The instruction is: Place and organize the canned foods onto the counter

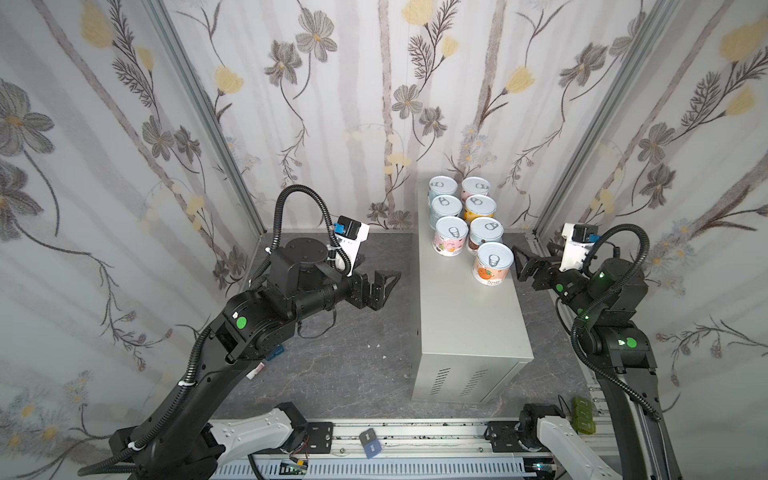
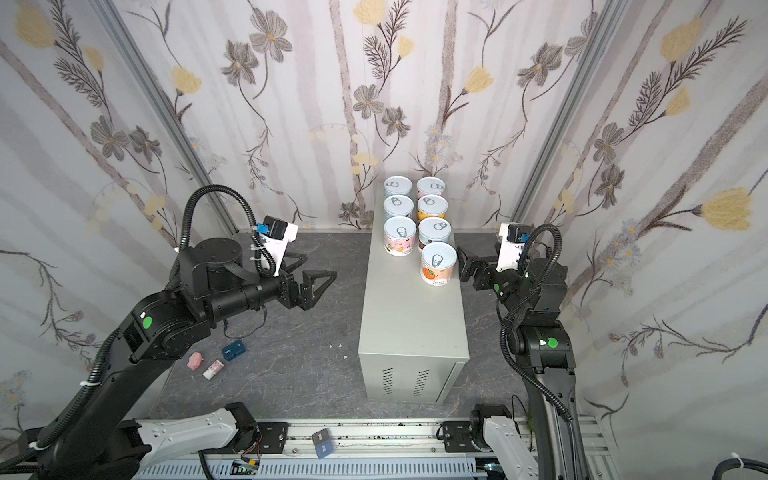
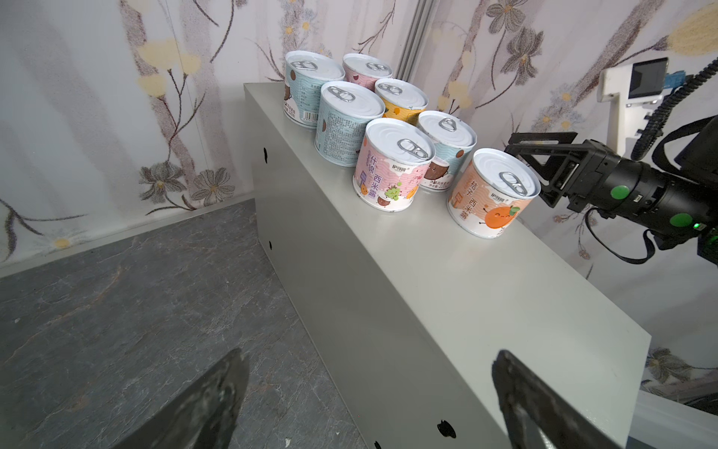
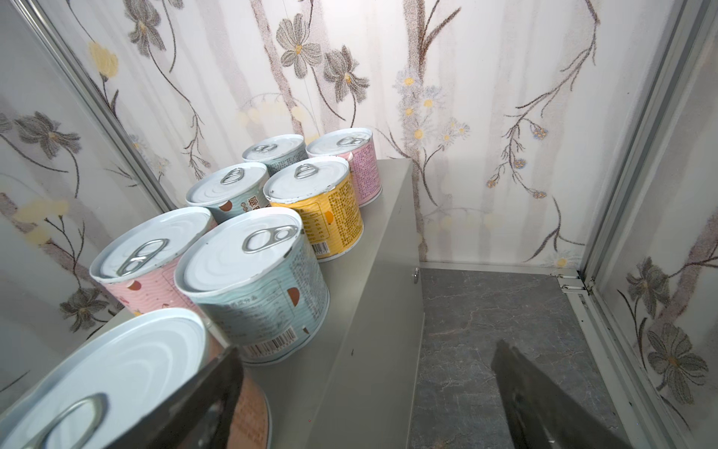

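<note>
Several canned foods stand upright in two rows at the far end of the counter [image 1: 465,320]. The nearest is an orange can [image 1: 493,264], which stands alone at the front of the right row. My right gripper [image 1: 534,251] is open just right of the orange can [image 4: 116,377], over the counter's right edge. Nothing is between its fingers, and the can is outside them, next to one finger [image 4: 217,385]. My left gripper [image 1: 380,278] hangs open and empty over the floor, left of the counter [image 3: 447,280]. The left wrist view shows all the cans, with the orange can nearest.
Small items lie on the dark marbled floor at the left: a blue block [image 2: 232,350], a pink lump [image 2: 195,360] and a white tube [image 2: 213,369]. Flowered walls close in three sides. A metal rail [image 1: 415,436] runs along the front.
</note>
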`<act>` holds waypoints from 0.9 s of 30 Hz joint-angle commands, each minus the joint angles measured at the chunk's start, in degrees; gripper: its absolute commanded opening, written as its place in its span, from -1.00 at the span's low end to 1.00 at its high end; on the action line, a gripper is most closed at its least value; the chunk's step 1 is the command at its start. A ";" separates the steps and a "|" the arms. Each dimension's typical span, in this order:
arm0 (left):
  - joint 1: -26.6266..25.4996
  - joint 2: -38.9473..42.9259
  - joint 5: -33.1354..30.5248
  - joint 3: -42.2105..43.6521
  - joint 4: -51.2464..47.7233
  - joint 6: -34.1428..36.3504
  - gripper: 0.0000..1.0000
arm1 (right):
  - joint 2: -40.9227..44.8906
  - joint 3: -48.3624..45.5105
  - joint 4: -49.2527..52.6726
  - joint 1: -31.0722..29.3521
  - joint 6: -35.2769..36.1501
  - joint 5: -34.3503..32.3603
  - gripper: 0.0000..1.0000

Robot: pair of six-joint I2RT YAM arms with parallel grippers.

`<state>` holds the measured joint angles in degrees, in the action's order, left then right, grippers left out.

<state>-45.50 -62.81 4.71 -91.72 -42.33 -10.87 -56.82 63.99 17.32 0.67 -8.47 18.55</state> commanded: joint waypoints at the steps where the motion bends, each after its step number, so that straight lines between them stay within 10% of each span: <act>1: 0.06 0.18 0.03 -0.21 0.72 0.06 1.00 | -0.19 0.04 -2.56 0.00 0.52 2.10 0.99; 27: 0.05 0.93 0.01 0.58 1.47 -0.64 1.00 | 1.00 -0.27 -2.16 -0.14 0.54 1.65 0.99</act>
<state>-45.50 -62.04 4.71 -90.91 -42.28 -11.00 -55.90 63.81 17.32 0.60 -8.45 19.79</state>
